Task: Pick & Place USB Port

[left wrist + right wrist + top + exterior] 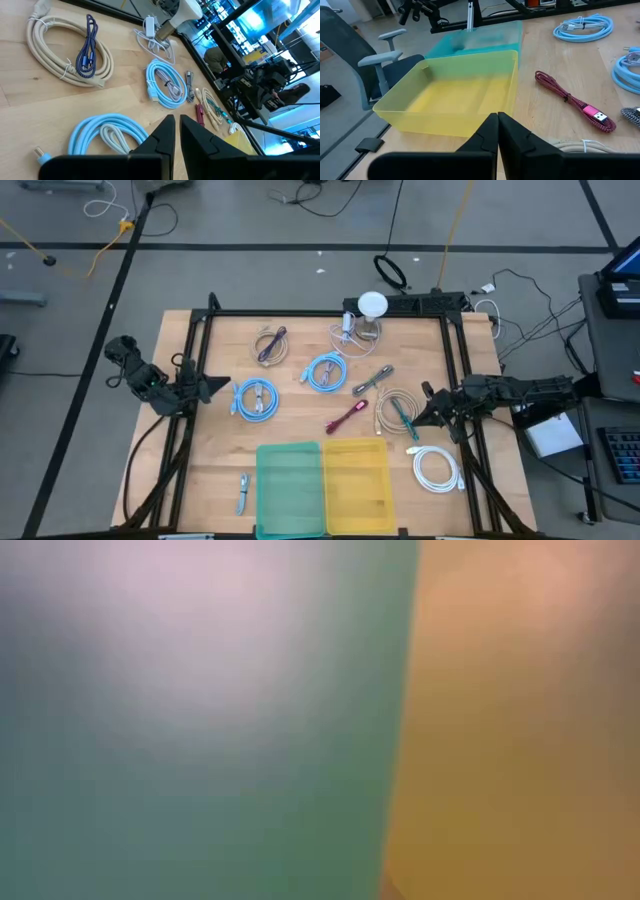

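Pale matt wooden table [300,405], translucent plastic yellow bin [455,95], braided red cable [570,100], glossy blue cables [165,85]

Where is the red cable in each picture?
High view: the red cable lies mid-table, just above the yellow bin.
Low view: not in it; only blurred green and yellow fill the picture.
Left wrist view: a small red strip far off, past the light blue coil.
Right wrist view: it lies on the wood beside the yellow bin.
Shared landmark: the yellow bin.

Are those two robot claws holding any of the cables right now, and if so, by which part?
No. The left gripper and right gripper both have their jaws shut on nothing.
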Controlling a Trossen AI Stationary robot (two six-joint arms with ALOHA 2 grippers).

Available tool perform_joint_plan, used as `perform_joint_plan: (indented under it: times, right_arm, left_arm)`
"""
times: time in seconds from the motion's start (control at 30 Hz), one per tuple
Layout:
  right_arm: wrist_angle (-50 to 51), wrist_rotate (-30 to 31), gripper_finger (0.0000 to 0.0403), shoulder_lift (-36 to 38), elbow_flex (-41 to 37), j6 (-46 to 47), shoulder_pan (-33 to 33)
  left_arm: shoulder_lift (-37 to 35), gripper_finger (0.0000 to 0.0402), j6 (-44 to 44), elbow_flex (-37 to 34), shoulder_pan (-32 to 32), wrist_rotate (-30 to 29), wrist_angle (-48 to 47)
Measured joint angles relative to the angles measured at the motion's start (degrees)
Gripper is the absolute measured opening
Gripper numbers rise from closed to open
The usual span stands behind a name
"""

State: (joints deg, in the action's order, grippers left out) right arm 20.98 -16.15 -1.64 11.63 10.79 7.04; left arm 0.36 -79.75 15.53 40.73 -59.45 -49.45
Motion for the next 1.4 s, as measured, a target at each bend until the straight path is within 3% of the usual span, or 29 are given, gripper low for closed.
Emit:
perform_joint_plan:
  times: [0.23,0.3,0.43,0.57,0.7,0.8,1.0,1.13,1.4]
  right_arm:
    - [-18.4,4.1,0.0,-0.3,-4.8,1.7,-0.1]
    - [-26.4,4.0,0.0,-0.3,-6.9,9.4,0.0]
    - [-49.9,5.5,0.0,-0.7,-8.8,35.3,0.1]
    - [-67.6,18.6,0.0,-2.8,-8.9,52.0,0.2]
    - [-80.4,34.7,0.0,-3.4,-8.9,61.3,0.2]
    - [-86.0,39.1,0.0,-3.4,-9.0,62.0,0.2]
    - [-86.7,38.5,0.0,-3.4,-9.0,58.3,0.2]
    - [-86.5,41.4,0.0,-3.5,-9.0,54.6,0.2]
    - [-86.3,58.8,0.0,-3.5,-8.4,42.5,0.2]
  left_arm:
    - [0.0,0.0028,0.0,0.0,0.0,0.0,0.0]
    - [0.0,0.0028,0.0,0.0,0.0,0.0,0.0]
    - [0.0,0.0028,0.0,0.0,0.0,0.0,0.0]
    - [0.0,0.0028,0.0,0.0,0.0,0.0,0.0]
    - [0.0,0.0028,0.0,0.0,0.0,0.0,0.0]
    - [0.0,0.0028,0.0,0.0,0.0,0.0,0.0]
    - [0.0,0.0028,0.0,0.0,0.0,0.0,0.0]
    - [0.0,0.0028,0.0,0.0,0.0,0.0,0.0]
    - [0.0,0.0028,-0.5,0.0,0.0,-1.1,0.0]
